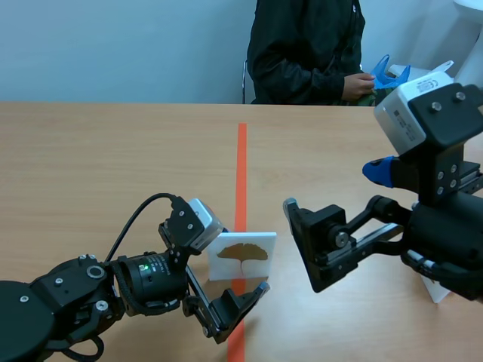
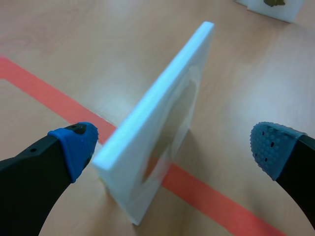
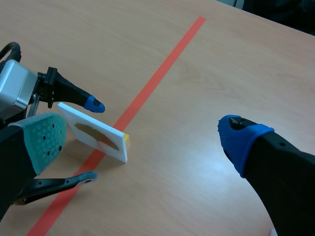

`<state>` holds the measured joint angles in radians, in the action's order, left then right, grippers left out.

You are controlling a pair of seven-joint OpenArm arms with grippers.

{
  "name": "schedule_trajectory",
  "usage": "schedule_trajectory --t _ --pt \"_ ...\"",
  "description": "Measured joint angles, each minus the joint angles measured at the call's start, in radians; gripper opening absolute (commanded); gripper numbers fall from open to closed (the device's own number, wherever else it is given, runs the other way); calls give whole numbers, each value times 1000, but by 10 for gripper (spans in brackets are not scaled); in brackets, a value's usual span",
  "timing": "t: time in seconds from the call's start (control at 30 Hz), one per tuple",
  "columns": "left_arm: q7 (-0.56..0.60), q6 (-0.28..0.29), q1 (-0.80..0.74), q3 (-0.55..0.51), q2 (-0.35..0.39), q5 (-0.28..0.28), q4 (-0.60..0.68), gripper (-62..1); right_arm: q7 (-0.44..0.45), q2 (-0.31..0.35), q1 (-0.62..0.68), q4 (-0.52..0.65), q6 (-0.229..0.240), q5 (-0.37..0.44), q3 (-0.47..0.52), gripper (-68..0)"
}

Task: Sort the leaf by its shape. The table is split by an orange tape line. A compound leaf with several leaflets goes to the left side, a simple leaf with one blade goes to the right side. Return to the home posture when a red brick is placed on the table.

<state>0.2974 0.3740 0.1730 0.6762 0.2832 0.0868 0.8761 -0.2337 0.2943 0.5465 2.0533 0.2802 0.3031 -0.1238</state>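
Observation:
A white card (image 1: 243, 256) printed with a fan-shaped, single-blade leaf stands upright on the orange tape line (image 1: 241, 166). My left gripper (image 1: 238, 274) is open around it, one finger on each side of the card (image 2: 162, 123). In the left wrist view one blue pad (image 2: 76, 145) sits close to the card's near edge and the other pad (image 2: 273, 147) is well clear of its face. The right wrist view shows the card (image 3: 93, 132) between the left gripper's fingertips (image 3: 93, 104). My right gripper (image 1: 339, 207) hangs open above the right side, holding nothing.
A person sits across the table holding something blue (image 1: 389, 75). Another white card (image 1: 434, 290) stands near the right arm, also seen as a card (image 2: 273, 7) beyond the left gripper. Bare wood lies on both sides of the tape.

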Motion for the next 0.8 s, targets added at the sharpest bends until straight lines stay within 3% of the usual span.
schedule_trajectory --t 0.07,0.1,0.2,0.53,0.57,0.8 --pt "3 0 2 -1 3 0 0 14 0 0 0 0 0 0 0 -37" --pt "3 0 2 -1 2 1 0 -18 0 0 0 0 0 0 0 -37" --pt "3 0 2 -1 2 0 1 -185 0 0 0 0 0 0 0 -37" --pt "3 -23 2 -1 3 1 1 -557 -3 0 0 0 0 0 0 -37" --pt "3 -23 2 -1 3 1 1 -580 -3 0 0 0 0 0 0 -37" --pt "2 -23 2 -1 3 0 3 -581 -7 0 0 0 0 0 0 -37"
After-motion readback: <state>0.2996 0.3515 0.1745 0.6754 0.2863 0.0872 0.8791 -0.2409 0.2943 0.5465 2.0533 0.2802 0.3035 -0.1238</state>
